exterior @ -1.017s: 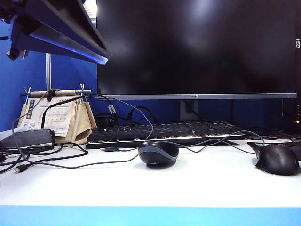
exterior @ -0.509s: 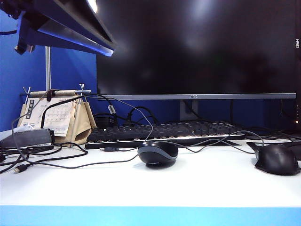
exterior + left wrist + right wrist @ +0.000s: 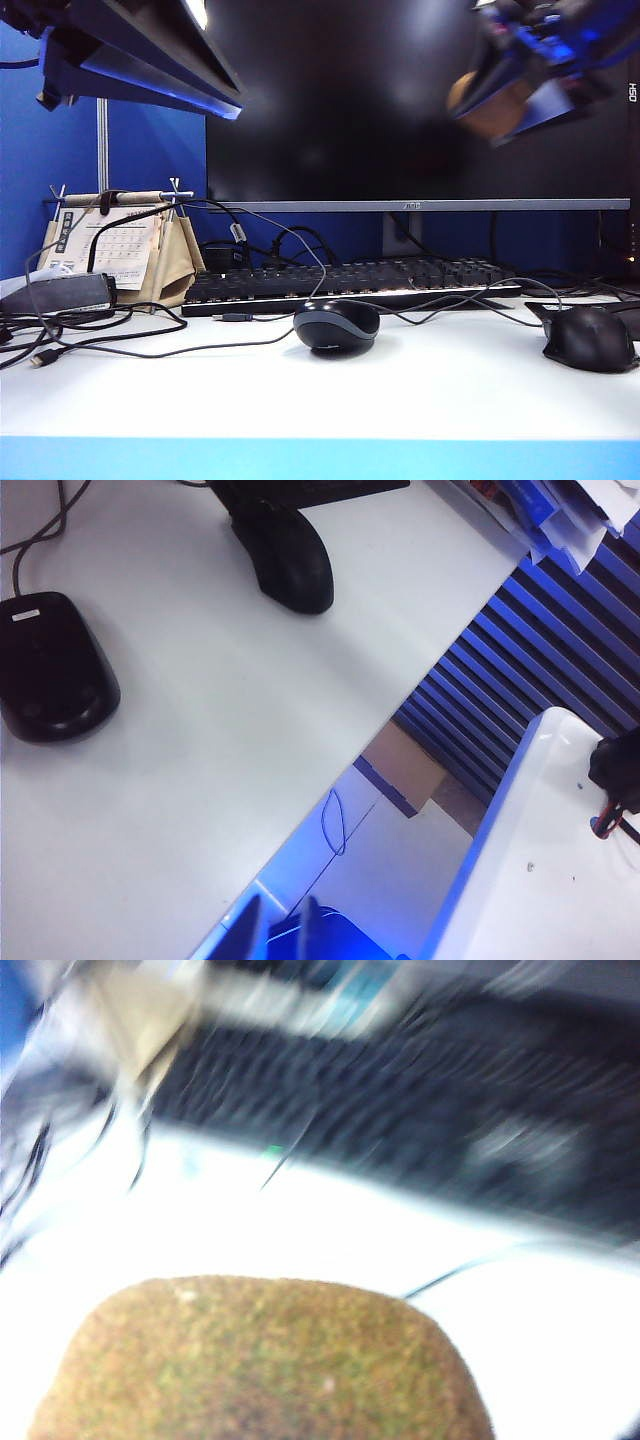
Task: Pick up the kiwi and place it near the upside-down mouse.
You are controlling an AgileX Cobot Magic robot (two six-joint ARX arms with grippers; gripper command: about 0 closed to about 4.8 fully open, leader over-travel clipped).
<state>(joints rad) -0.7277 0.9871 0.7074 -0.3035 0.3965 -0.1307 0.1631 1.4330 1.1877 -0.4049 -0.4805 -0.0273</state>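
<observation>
High above the upside-down mouse [image 3: 336, 325] and off to its right, the right gripper [image 3: 505, 95] hangs blurred, jaws pinching the kiwi [image 3: 490, 105]. Up left of that mouse, the left gripper [image 3: 60, 75] sits raised; its jaws' state cannot be told.

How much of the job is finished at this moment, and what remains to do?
Done: the tan-brown fuzzy kiwi is picked up, held by the right gripper high before the black monitor. In hand: carrying it, blurred with motion. Left: lowering it onto the white table near the small oval blue-grey mouse. The left gripper hangs beyond the table edge, holding nothing.
</observation>
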